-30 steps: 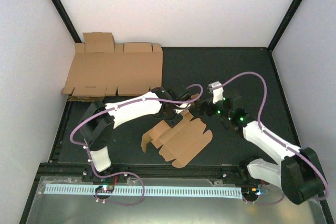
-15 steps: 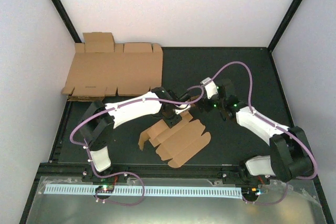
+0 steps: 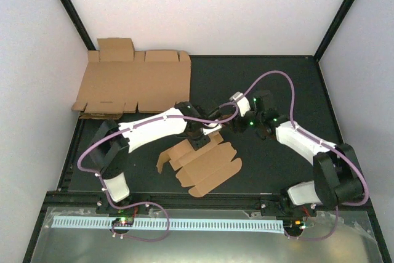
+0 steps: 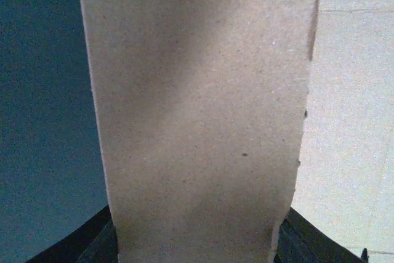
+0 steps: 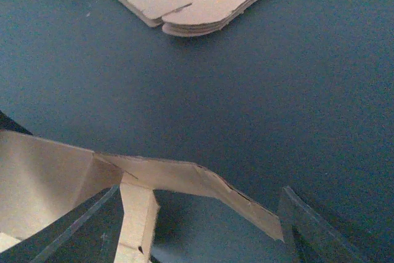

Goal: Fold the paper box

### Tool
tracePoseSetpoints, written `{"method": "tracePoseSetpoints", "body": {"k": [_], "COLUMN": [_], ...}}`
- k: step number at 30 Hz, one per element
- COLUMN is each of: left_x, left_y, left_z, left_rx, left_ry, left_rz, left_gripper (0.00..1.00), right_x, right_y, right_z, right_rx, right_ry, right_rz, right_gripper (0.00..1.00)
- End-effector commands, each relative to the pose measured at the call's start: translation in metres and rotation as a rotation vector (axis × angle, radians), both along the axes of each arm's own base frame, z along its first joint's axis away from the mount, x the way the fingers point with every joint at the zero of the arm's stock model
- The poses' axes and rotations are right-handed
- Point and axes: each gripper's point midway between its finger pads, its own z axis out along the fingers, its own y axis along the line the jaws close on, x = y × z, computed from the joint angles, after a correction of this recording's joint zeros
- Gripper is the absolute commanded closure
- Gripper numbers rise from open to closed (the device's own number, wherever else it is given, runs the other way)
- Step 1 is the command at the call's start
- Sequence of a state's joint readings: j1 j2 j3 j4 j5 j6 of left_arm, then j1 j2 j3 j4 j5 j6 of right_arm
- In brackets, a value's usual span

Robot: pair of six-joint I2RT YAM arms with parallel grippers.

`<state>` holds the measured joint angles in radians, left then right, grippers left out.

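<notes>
The paper box [image 3: 206, 165] lies half-folded on the dark mat, brown, with flaps raised at its left and far sides. My left gripper [image 3: 200, 138] is part open around one upright panel of the paper box [image 4: 197, 115]. That panel fills the middle of the left wrist view and hides most of the left gripper [image 4: 194, 246]; only dark finger bases show at the bottom corners. My right gripper [image 3: 237, 122] is at the box's far edge. It is open, with a bent flap of the paper box [image 5: 184, 180] spanning the gap between its fingers [image 5: 305, 226], and the flap's tip lies close to the right one.
A stack of larger flat cardboard sheets [image 3: 132, 84] lies at the back left corner; its rounded edge [image 5: 197, 4] shows in the right wrist view. Black frame posts and white walls enclose the mat [image 3: 271, 170]. A metal ledge [image 3: 203, 244] runs along the near edge.
My right arm has swung left to the box's far flap and its jaws have narrowed around it. The box has shifted a little left.
</notes>
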<state>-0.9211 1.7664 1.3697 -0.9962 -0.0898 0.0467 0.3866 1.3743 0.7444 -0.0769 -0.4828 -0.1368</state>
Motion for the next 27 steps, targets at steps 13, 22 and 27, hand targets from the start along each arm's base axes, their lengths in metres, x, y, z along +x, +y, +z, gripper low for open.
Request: {"method": "tracePoseSetpoints", "body": {"k": [13,22,27], "left_x": [-0.001,0.003,0.005], "left_y": [0.006,0.008,0.009], "left_z": [0.016,0.011,0.01], "left_rx": [0.007,0.031,0.037], "left_ry": [-0.041,-0.052,-0.057], "left_rz": [-0.037,-0.023,-0.009], "left_gripper": [0.51,0.51,0.51], "right_x": [-0.016,-0.021,-0.029], "right_y": [0.012,0.009,0.007], "right_z": [-0.01,-0.021,-0.025], "right_rx": [-0.091,-0.208,-0.213], "right_ry": [0.015,0.025,0.053], "right_rz": [0.097,0.063,0.027], "right_gripper": [0.5,0.62,0.65]}}
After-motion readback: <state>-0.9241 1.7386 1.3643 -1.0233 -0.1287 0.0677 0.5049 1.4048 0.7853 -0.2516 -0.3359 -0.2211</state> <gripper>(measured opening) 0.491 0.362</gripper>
